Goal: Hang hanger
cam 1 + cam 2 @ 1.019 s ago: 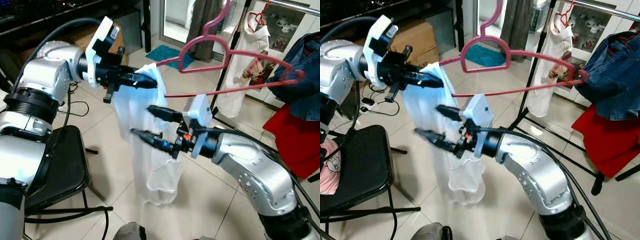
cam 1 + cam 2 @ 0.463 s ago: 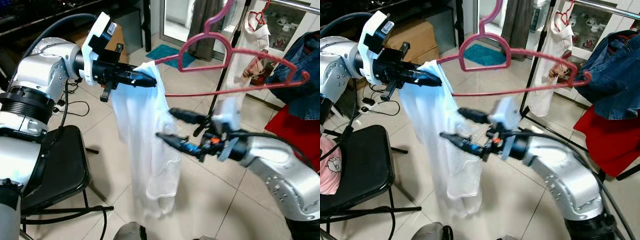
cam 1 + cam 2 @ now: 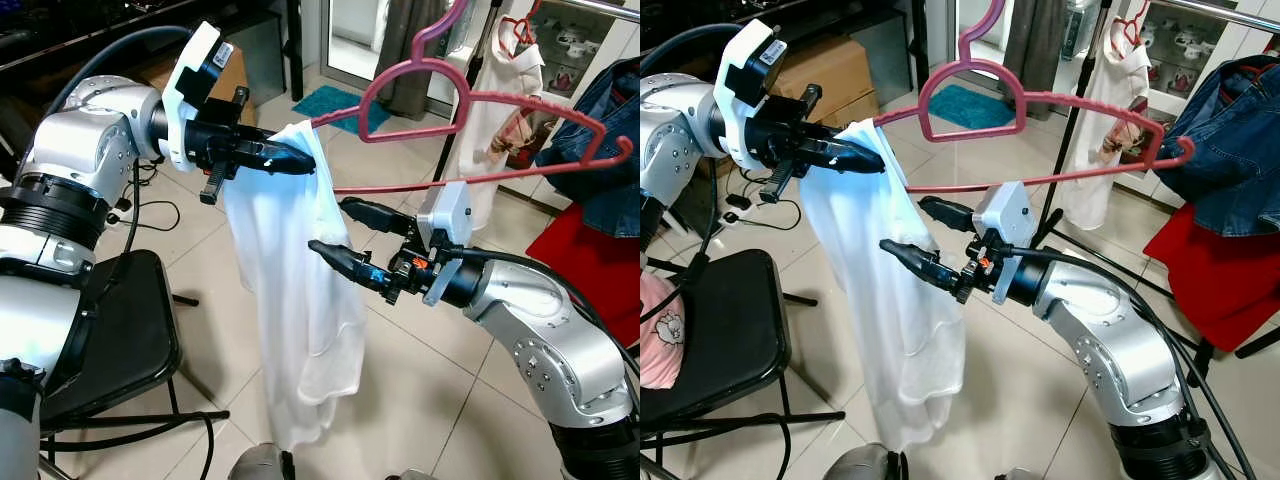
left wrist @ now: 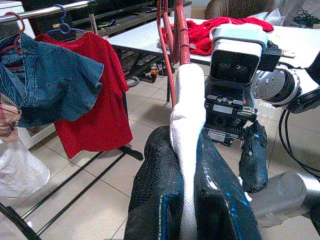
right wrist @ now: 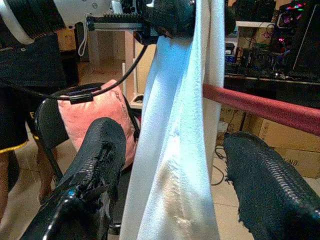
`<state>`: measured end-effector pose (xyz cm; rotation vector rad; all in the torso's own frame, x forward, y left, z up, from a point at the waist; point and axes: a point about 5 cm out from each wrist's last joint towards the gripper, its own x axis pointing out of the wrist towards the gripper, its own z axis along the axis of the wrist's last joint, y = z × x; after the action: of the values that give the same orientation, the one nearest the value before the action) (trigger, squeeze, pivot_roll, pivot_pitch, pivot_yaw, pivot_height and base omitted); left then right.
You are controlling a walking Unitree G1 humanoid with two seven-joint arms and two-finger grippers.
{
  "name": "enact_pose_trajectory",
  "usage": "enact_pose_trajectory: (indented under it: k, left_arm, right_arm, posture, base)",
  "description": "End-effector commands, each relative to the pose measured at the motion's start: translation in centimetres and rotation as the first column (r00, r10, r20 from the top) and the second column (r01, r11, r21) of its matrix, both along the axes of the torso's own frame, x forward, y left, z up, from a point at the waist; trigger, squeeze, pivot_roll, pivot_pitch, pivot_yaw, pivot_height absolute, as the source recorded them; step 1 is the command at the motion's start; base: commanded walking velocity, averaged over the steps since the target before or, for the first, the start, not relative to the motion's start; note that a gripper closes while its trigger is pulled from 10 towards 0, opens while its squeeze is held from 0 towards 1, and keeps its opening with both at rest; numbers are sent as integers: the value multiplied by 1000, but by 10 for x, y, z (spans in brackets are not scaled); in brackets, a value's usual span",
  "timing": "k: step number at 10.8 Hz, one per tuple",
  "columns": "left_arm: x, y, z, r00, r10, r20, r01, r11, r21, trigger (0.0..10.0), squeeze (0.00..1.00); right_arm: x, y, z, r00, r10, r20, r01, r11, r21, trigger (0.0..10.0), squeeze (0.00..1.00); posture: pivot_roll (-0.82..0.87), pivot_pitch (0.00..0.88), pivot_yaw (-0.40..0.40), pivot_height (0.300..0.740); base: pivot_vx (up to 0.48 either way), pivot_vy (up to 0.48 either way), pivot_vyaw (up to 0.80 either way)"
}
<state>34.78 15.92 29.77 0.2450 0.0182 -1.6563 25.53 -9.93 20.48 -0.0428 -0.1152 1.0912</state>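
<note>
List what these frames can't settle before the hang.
- Hanger hook top: cut off by the upper edge, left eye view.
- Left gripper grip: white garment covers where hanger meets fingertips.
- Right gripper: open, garment contact unclear.

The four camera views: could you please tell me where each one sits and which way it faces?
Left eye view: on the head, looking down at the left gripper clamping the white garment on the pink hanger.
Right eye view: same scene; right gripper open beside the garment.
Left wrist view: along its fingers toward the right arm.
Right wrist view: between its fingers at the garment.
Shared: garment and hanger.
</note>
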Motion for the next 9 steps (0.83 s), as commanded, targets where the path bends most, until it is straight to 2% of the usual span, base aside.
enact_pose_trajectory:
  k: [1, 3, 5, 7, 9]
  left_arm:
    - [-2, 1, 6, 1000, -9, 30, 9, 1000, 3, 0, 0]
    - [0, -1, 9, 999, -7, 42, 8, 1000, -13, 0, 0]
    - [-2, -7, 10, 998, -32, 45, 33, 999, -19, 0, 0]
    - [-3, -7, 11, 998, -36, 45, 37, 999, -22, 0, 0]
    - [-4, -7, 11, 998, -41, 46, 42, 999, -23, 0, 0]
  right_arm:
    - [-3, 3, 2, 999, 40, 1, -40, 999, 17, 10000, 0]
    - [-12, 13, -5, 994, 109, -20, -108, 994, 6, 10000, 0]
    - [-1, 23, -16, 998, 51, -40, -51, 999, -8, 10000, 0]
    - [5, 25, -20, 998, 32, -51, -32, 999, -4, 10000, 0]
    - [7, 29, -31, 998, 28, -55, -31, 998, -57, 10000, 0]
  posture:
    - [26, 64, 71, 740]
    - [25, 64, 73, 740]
    - [26, 65, 76, 740]
    - [29, 59, 75, 740]
    - [28, 54, 71, 740]
  base:
    - [0, 0, 0]
    - [0, 0, 0]
    - [0, 0, 0]
    - [0, 0, 0]
    - [0, 0, 0]
